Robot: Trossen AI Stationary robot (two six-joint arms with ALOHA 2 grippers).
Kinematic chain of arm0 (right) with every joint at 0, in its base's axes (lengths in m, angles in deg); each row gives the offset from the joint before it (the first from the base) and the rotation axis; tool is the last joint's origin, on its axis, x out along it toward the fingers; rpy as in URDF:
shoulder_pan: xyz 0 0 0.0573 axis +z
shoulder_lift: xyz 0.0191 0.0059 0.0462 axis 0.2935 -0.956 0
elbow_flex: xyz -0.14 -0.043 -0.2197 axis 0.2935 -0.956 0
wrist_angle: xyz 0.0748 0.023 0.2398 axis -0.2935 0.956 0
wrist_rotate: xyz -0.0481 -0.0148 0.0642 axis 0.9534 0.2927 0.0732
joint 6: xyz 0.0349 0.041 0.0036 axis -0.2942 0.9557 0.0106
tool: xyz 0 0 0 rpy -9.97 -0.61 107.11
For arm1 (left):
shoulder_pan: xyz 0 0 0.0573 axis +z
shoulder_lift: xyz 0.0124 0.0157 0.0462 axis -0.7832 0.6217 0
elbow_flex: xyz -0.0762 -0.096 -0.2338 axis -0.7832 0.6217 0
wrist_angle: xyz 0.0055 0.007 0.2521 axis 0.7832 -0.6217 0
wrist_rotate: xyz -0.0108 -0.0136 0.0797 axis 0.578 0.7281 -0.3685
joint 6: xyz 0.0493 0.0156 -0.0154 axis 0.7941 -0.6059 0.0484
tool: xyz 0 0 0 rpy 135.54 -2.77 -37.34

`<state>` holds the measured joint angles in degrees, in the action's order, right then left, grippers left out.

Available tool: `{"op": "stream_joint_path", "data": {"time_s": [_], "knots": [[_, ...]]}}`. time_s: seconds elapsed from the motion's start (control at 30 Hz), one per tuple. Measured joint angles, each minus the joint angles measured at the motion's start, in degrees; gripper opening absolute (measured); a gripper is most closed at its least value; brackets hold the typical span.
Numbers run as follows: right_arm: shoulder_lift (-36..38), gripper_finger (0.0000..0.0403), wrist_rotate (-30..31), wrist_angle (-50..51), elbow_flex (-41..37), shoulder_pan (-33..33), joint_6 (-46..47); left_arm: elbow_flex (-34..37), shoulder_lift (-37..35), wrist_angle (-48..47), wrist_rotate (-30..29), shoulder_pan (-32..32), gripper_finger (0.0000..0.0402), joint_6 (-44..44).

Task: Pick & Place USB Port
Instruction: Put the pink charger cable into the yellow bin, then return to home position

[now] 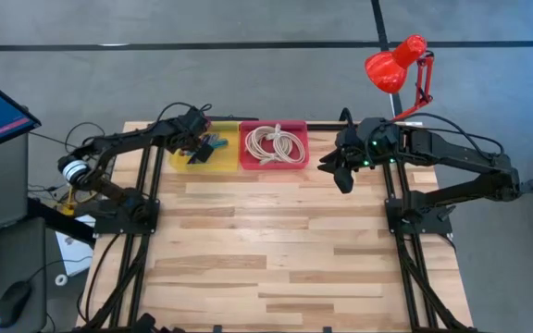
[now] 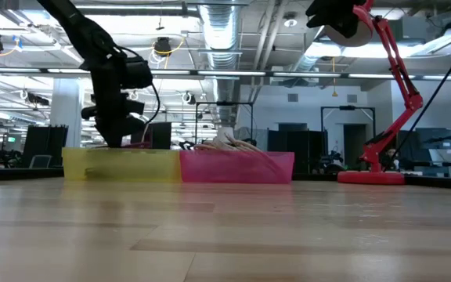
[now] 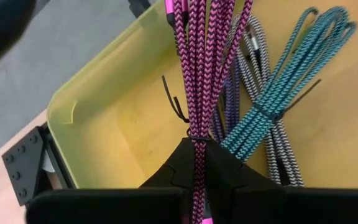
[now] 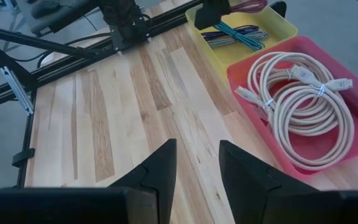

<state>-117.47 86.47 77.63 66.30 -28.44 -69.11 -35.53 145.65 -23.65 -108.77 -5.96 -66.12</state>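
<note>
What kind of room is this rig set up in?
Probably an open industrial lab or workshop: bare ceiling ducts, a concrete floor with taped lines, and a wooden table with cable bins.

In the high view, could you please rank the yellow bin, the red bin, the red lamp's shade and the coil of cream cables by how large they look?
1. red bin and yellow bin: look alike; the left arm hides part of the yellow one, so unranked.
2. coil of cream cables.
3. red lamp's shade, though it may sit nearer the camera.

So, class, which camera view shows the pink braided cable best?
The left wrist view: the pink braided cable fills the frame, pinched by the left gripper above the yellow bin. The right wrist view shows a distant glimpse; the high and low views barely show it.
</note>
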Motion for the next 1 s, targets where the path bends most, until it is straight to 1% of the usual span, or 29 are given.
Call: {"op": "stream_joint_path", "data": {"time_s": [0.3,0.4,0.53,0.67,0.77,0.87,1.0], "knots": [[0.00,0.0113,0.00,0.00,0.02,0.00,0.04,0.00,0.51,0.00,0.11,0.71,0.0016,-3.18],[0.00,0.0113,-0.01,0.00,0.01,0.00,0.04,0.00,0.49,0.00,0.11,0.69,0.0032,-4.64],[0.00,0.0113,-0.02,0.00,0.02,0.00,0.32,0.00,0.49,-0.01,0.09,0.66,0.0067,-7.28],[0.00,0.0113,-0.05,0.00,0.01,0.00,1.88,0.00,0.49,-0.04,0.10,0.59,0.0090,-7.57],[0.00,0.0113,-0.09,0.00,0.01,0.11,1.90,0.00,0.47,-0.10,1.65,0.58,0.0099,-7.55],[0.00,0.0113,-0.15,-0.01,0.02,0.11,1.90,0.02,-0.13,-0.19,5.14,0.41,0.0101,-7.57],[0.01,0.0113,-0.20,-0.28,0.01,0.11,1.90,0.07,-2.80,-0.09,7.43,-1.29,0.0087,-7.57]]}}
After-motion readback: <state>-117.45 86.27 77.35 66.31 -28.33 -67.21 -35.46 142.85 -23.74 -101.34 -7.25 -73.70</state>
